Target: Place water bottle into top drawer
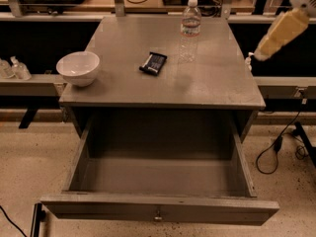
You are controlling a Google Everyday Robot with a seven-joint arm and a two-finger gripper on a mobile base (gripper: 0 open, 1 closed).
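The water bottle (190,29) stands upright at the back of the grey table top, right of centre; it is clear with a white cap and a pale label band. The top drawer (159,212) is pulled fully open below the table top, and its inside is bare, with a small metal knob on the front panel. My gripper (260,52) is a cream-coloured piece hanging in the air off the table's right edge. It points down-left, to the right of the bottle and apart from it.
A white bowl (78,68) sits at the table's left front corner. A dark flat packet (153,63) lies near the middle. A small white pump top (248,61) shows just past the table's right edge. Cables (276,149) lie on the floor at right.
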